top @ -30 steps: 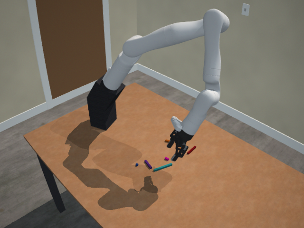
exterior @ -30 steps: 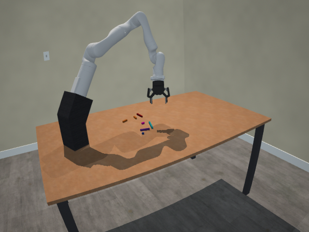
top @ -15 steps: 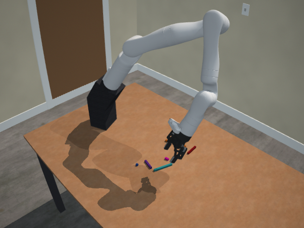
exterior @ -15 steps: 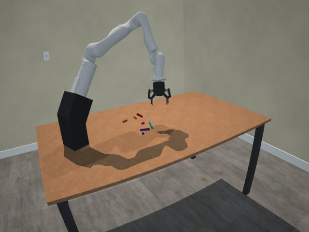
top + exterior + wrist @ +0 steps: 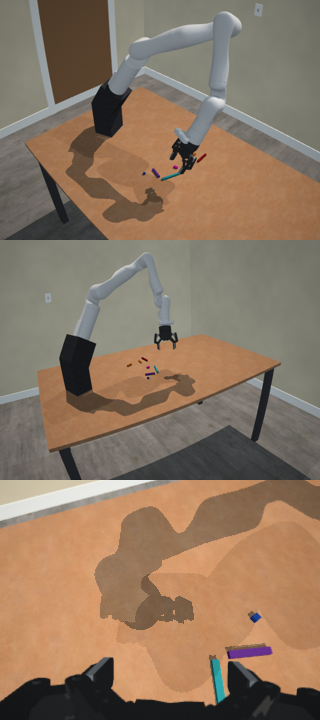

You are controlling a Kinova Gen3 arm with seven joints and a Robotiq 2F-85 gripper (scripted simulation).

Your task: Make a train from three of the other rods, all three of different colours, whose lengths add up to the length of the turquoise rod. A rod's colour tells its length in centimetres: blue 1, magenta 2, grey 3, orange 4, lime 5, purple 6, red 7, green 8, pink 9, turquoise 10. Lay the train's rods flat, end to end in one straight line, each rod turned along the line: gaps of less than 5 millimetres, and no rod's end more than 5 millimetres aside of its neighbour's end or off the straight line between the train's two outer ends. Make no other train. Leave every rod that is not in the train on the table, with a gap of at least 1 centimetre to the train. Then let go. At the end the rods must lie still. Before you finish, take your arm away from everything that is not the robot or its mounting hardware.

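Note:
The turquoise rod (image 5: 170, 176) lies flat on the table, and also shows in the exterior view (image 5: 156, 369) and the wrist view (image 5: 217, 680). A purple rod (image 5: 155, 172) lies just left of its end, with a blue rod (image 5: 143, 173) further left. A magenta rod (image 5: 175, 167) lies behind the turquoise rod. A red rod (image 5: 201, 157) lies further back. Two orange rods (image 5: 129, 365) (image 5: 139, 361) lie near the red rod (image 5: 144, 359). My gripper (image 5: 166, 347) is open and empty. It hangs well above the table, over the turquoise rod's far end.
The arm's black base (image 5: 108, 111) stands at the table's back left. The arm's shadow (image 5: 152, 198) falls in front of the rods. The table's front edge (image 5: 165, 413) is some way off from the rods.

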